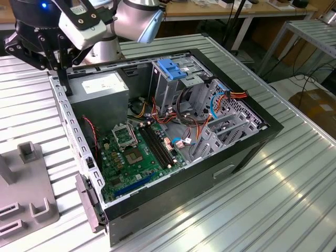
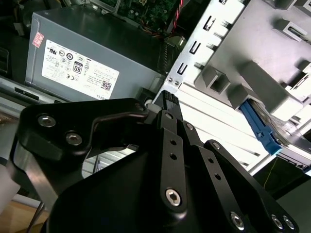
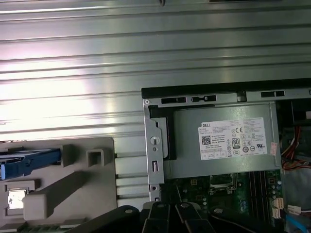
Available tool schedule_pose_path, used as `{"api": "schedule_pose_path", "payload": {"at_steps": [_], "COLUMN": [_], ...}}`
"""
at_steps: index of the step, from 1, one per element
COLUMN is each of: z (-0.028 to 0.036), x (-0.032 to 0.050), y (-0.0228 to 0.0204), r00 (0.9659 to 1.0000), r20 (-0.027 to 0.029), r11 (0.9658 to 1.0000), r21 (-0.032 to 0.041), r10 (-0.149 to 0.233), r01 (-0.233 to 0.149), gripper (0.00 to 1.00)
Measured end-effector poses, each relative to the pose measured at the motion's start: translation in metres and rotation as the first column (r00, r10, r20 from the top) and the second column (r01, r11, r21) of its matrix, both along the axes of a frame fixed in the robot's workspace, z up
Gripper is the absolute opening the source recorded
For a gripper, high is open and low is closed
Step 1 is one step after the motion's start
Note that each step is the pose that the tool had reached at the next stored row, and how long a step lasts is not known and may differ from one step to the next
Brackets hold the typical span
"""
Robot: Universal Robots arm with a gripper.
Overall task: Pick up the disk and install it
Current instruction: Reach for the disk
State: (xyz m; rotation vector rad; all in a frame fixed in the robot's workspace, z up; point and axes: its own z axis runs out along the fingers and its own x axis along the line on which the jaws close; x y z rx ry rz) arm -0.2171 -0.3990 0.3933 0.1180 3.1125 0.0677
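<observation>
Grey metal disk (image 3: 29,163) in bright blue plastic carrier is seen seated in the grey plastic fixture (image 3: 92,191) beside the open black computer case (image 1: 236,163); black gripper (image 2: 156,103) is held over the case's edge, jaws judged closed on nothing; pick-up and install are left.

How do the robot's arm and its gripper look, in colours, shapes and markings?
The arm has rounded silver-grey joints with a pale blue cap. A white bracket with black parts sits at the wrist, and a small blue light glows above. The gripper is matte black: flat bars linked by silver screws.
</observation>
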Motion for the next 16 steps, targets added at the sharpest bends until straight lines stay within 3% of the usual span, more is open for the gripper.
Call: {"api": "schedule_pose_path", "payload": {"at_steps": [16], "z": [0.0000], "x": [-0.0287], "y": [0.0002], "r00": [1.0000], "r20": [0.0000], "r11": [1.0000], "r21": [0.0000], "r10": [0.000], "r01": [0.000], "gripper": [0.10]}}
